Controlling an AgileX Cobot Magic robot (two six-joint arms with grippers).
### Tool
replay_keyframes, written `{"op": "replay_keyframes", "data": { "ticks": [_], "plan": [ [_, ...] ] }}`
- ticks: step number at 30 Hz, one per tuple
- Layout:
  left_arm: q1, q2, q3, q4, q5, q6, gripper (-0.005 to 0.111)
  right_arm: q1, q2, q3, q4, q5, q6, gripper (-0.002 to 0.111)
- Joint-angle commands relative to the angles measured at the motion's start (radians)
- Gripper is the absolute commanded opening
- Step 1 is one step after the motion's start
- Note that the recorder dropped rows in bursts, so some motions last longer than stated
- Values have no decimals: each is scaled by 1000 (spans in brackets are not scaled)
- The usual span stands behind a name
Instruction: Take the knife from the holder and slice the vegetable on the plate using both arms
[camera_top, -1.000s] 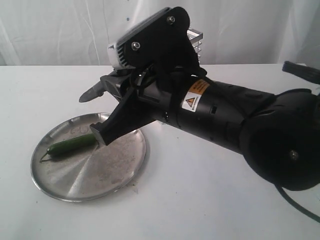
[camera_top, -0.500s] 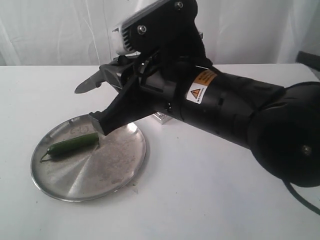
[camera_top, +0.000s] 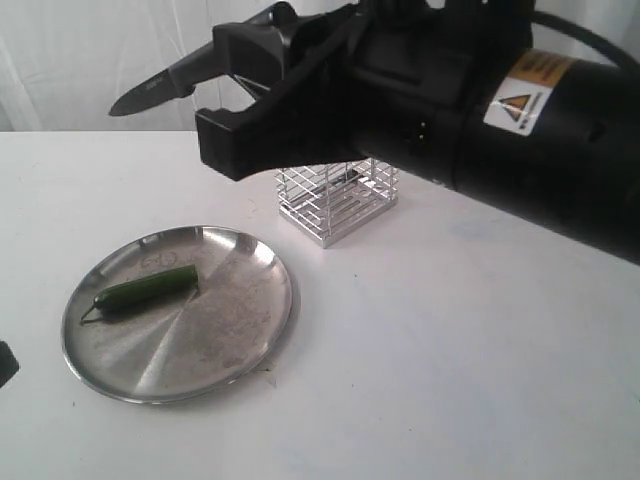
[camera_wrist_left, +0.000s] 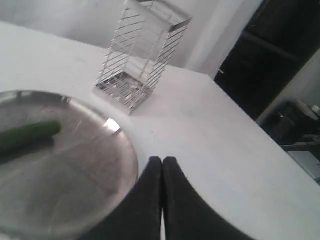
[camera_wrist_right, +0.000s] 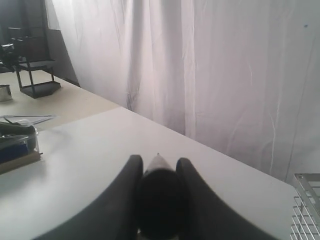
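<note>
The left gripper (camera_wrist_left: 162, 165), fingers pressed together on nothing, hovers well above the near edge of the plate (camera_top: 240, 335), where the vegetable (camera_top: 147, 290) lies loose and could roll or skid under the blade if nothing pins it. The knife (camera_top: 160, 88) is clamped by its handle in the right gripper (camera_top: 240, 100), point jutting leftward, high above the plate and well clear of the vegetable, with the emptied holder (camera_top: 338, 200) behind.
</note>
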Motion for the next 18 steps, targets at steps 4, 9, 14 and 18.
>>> {"op": "replay_keyframes", "data": {
  "ticks": [4, 9, 14, 18],
  "plan": [
    [-7, 233, -114, -312, 58, 642, 0, 41, -32, -4, -18, -1, 11, 12],
    [-7, 380, -304, -312, -1, 756, 0, 45, -34, -4, -16, -3, 11, 12],
    [-7, 518, -508, -312, -74, 962, 0, 45, -42, -4, -16, -16, 11, 12],
    [-7, 596, -594, -312, -89, 917, 0, 45, -46, -4, -16, -92, 9, 12]
  ]
}}
